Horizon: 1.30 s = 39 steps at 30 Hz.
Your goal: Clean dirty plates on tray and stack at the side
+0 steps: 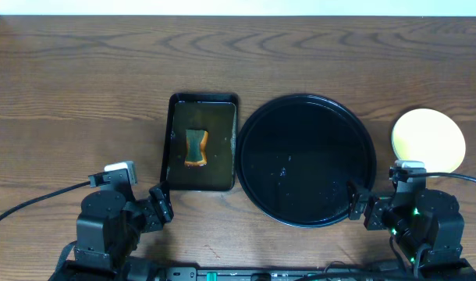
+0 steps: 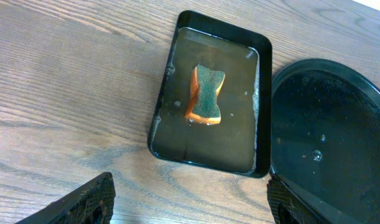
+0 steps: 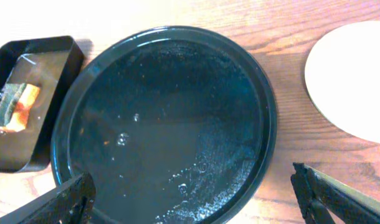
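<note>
The round black tray (image 1: 307, 160) lies at centre right with no plate on it, only water drops; it also shows in the left wrist view (image 2: 333, 137) and the right wrist view (image 3: 165, 112). A pale yellow plate (image 1: 428, 140) lies on the table to the tray's right, also in the right wrist view (image 3: 352, 78); I cannot tell whether other plates lie under it. My left gripper (image 1: 160, 207) is open and empty near the front edge (image 2: 190, 199). My right gripper (image 1: 361, 207) is open and empty over the tray's front right rim (image 3: 193, 196).
A rectangular black tray (image 1: 174, 148) with shallow water stands left of the round tray. A green and orange sponge (image 1: 196, 147) lies in it, also seen in the left wrist view (image 2: 207, 94). Bare wood table (image 1: 82, 94) lies to the left and behind.
</note>
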Tool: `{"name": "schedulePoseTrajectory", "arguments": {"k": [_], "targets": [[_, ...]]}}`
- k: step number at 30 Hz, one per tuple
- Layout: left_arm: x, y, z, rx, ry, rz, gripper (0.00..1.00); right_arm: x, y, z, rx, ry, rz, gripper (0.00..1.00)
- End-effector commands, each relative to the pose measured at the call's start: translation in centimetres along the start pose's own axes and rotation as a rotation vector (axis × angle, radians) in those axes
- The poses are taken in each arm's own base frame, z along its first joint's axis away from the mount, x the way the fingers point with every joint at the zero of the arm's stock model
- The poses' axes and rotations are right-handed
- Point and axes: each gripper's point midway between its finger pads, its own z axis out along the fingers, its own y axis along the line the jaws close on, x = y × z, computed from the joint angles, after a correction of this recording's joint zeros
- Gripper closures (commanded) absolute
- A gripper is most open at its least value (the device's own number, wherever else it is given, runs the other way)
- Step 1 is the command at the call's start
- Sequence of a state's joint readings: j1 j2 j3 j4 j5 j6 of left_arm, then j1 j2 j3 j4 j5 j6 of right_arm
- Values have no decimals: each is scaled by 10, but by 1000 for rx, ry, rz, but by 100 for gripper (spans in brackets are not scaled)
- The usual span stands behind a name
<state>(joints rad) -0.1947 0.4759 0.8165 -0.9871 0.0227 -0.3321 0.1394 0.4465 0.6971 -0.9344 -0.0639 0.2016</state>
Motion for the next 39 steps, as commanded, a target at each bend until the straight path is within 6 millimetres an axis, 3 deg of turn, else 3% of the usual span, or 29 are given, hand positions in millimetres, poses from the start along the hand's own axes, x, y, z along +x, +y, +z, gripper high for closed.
{"name": "schedulePoseTrajectory", "arguments": {"k": [1, 8, 10, 13, 19, 26, 32, 35, 37, 39], "targets": [[2, 2, 2, -8, 3, 22, 21, 4, 3, 1, -15, 12, 5, 1], [2, 2, 2, -8, 3, 22, 21, 5, -7, -8, 26, -29, 24, 1], [2, 2, 2, -8, 3, 22, 21, -8, -14, -12, 42, -159, -6, 1], [2, 2, 2, -8, 3, 22, 21, -13, -20, -13, 53, -293, -11, 1], [2, 2, 2, -8, 3, 22, 21, -41, -19, -10, 22, -576, -37, 1], [2, 2, 2, -8, 3, 22, 20, -55, -22, 9, 4, -753, -54, 1], [2, 2, 2, -8, 3, 22, 20, -43, -31, 32, 22, -792, -49, 1], [2, 2, 2, -8, 3, 22, 20, -32, -36, 43, 62, -725, -87, 1], [2, 2, 2, -8, 3, 22, 20, -11, -41, 60, 74, -615, -86, 1], [2, 2, 2, -8, 3, 22, 20, -14, -38, 58, 58, -630, -92, 1]]}}
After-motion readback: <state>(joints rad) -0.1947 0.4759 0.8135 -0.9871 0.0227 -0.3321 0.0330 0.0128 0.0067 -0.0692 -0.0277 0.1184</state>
